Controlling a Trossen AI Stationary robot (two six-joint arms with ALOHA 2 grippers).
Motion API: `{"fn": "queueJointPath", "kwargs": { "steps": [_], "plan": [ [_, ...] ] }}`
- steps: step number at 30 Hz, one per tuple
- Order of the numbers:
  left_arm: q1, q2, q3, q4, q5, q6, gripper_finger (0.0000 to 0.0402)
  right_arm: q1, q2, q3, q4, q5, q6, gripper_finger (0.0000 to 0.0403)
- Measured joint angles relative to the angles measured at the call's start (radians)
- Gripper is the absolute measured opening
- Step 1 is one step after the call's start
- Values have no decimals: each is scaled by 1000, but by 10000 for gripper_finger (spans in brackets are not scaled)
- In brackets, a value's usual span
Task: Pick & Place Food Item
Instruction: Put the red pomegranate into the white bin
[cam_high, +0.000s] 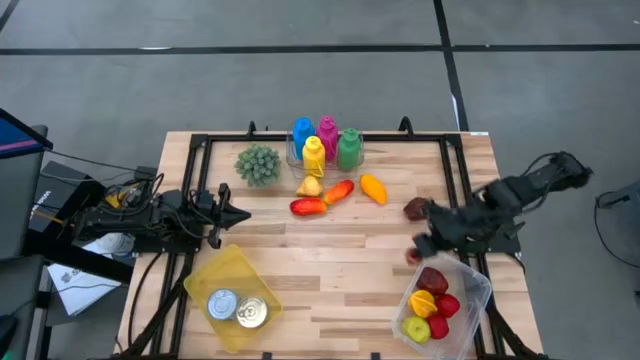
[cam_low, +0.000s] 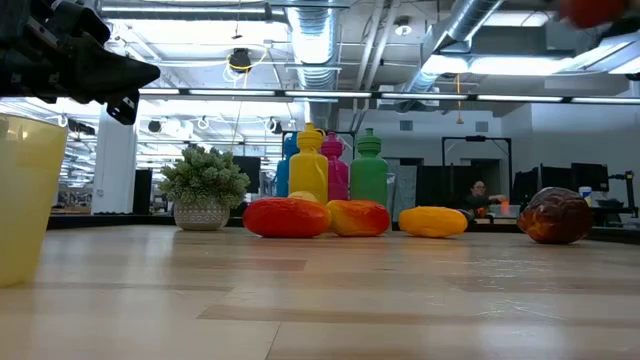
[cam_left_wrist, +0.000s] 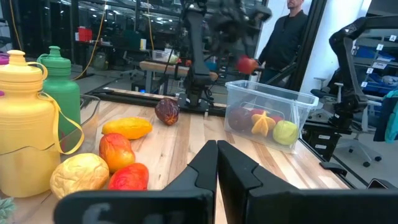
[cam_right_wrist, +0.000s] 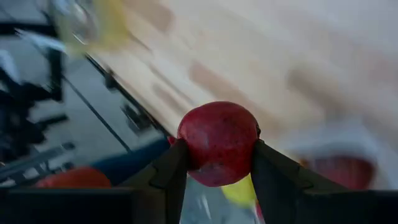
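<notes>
Dark red, the round fruit (cam_right_wrist: 219, 143) sits clamped between your right gripper (cam_high: 416, 252)'s two fingers, lifted off the wood just beside the clear bin (cam_high: 478, 283) of fruit at the table's right edge. Your left gripper (cam_high: 238, 214) waits pressed closed and empty over the left side, near the yellow bin (cam_high: 233, 265) with two cans (cam_high: 236, 307).

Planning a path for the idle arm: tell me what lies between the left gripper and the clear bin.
In the high view, only bare wood lies between the left gripper and the clear bin.
</notes>
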Motion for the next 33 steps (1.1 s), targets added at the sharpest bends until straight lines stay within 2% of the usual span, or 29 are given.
{"fn": "queueJointPath", "kwargs": {
  "steps": [6,13,19,33],
  "plan": [
    [0,0,0,0,0,0,0,298,83,-1,11,-34,276,146],
    [0,0,0,0,0,0,0,476,197,-1,46,-154,499,150],
    [0,0,0,0,0,0,0,509,273,-1,93,-249,519,155],
    [0,0,0,0,0,0,0,495,390,-1,174,-293,451,160]
  ]
}}
